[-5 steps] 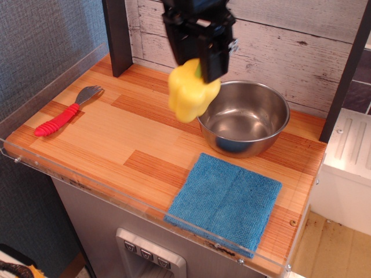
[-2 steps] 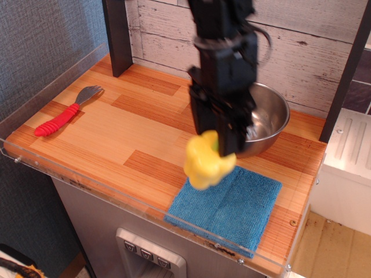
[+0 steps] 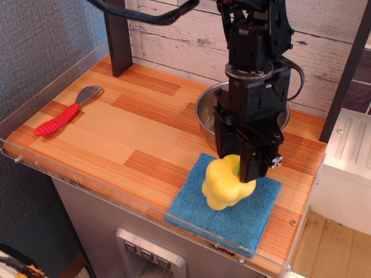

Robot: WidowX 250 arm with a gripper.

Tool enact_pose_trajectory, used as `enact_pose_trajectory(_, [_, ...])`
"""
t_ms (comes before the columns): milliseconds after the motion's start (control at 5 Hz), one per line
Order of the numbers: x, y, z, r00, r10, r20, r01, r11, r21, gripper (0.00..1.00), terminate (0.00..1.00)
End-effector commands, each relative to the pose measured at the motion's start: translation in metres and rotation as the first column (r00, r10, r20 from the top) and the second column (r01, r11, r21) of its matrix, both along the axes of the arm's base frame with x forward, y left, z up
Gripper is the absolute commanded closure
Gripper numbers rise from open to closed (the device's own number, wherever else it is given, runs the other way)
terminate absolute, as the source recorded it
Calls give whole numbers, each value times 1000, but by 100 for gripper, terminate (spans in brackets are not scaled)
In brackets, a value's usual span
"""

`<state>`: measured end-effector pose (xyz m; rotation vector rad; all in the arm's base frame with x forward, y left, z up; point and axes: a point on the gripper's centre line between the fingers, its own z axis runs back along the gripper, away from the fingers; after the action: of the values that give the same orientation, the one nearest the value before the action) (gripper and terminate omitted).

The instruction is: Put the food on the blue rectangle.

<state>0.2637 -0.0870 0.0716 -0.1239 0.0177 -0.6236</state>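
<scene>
The glossy yellow toy bell pepper (image 3: 226, 183) hangs from my gripper (image 3: 239, 166), whose black fingers are shut on its green stem end. The pepper is over the middle of the blue terry cloth (image 3: 194, 200), very low above it or just touching; I cannot tell which. The cloth lies flat at the front right of the wooden counter, partly hidden by the pepper and the gripper.
A round steel bowl (image 3: 207, 108) stands just behind the cloth, mostly hidden by my arm. A red-handled grey spork (image 3: 65, 112) lies at the far left. A clear plastic rim (image 3: 87, 188) edges the counter front. A dark post (image 3: 117, 36) stands at the back left.
My gripper has carried the pepper from in front of the bowl rightward and down, from the cloth's left edge to over its middle.
</scene>
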Motion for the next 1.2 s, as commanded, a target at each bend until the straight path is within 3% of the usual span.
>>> enact_pose_trajectory(0, [-3,14,26,999,22,46,-20,999,-35,0,0])
enact_pose_trajectory(200, [-1,28,47,995,54,79,-49,997,-66,0,0])
enact_pose_trajectory(400, [4,68,93,963,216,163,-205,975,-81,0,0])
enact_pose_trajectory(600, [14,112,113,882,433,186,-441,897,3,0,0])
enact_pose_trajectory(800, [25,160,99,771,617,158,-633,769,85,0,0])
enact_pose_trajectory(1000, [30,183,89,732,666,143,-681,722,121,0,0])
